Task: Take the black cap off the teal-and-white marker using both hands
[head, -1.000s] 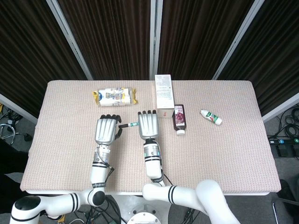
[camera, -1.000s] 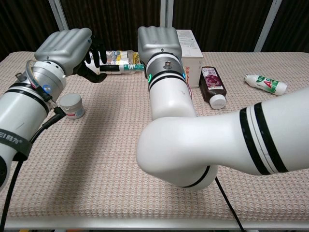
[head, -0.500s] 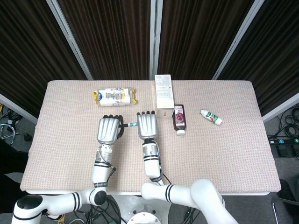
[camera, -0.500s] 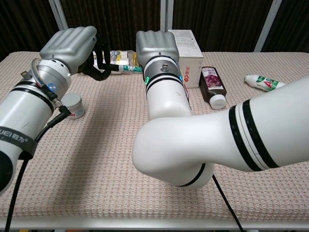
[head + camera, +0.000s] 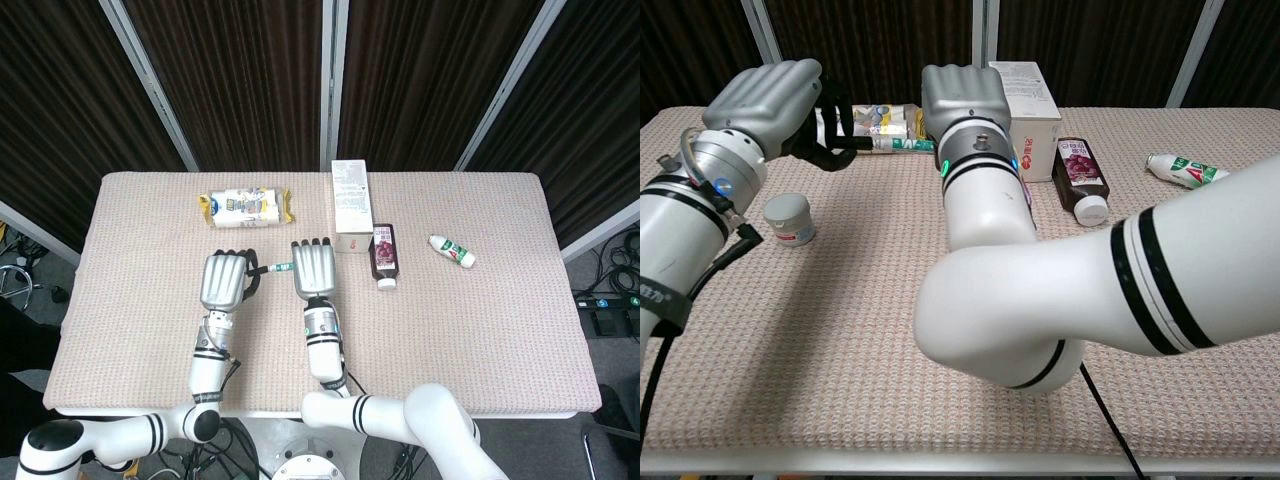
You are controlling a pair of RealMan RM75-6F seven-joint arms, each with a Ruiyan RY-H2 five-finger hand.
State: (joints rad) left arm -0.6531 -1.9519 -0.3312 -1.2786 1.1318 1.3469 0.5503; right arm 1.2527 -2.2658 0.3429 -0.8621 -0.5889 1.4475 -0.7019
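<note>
I hold marker (image 5: 278, 267) level between fists: left hand (image 5: 224, 279) clenched around black cap (image 5: 853, 146), right hand (image 5: 315, 269) grasping barrel, straight pull under way.

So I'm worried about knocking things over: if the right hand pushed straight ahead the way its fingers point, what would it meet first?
Probably the white carton, which lies just beyond the right hand and a bit to its right; depth is unclear, so the hand might only graze it.
</note>
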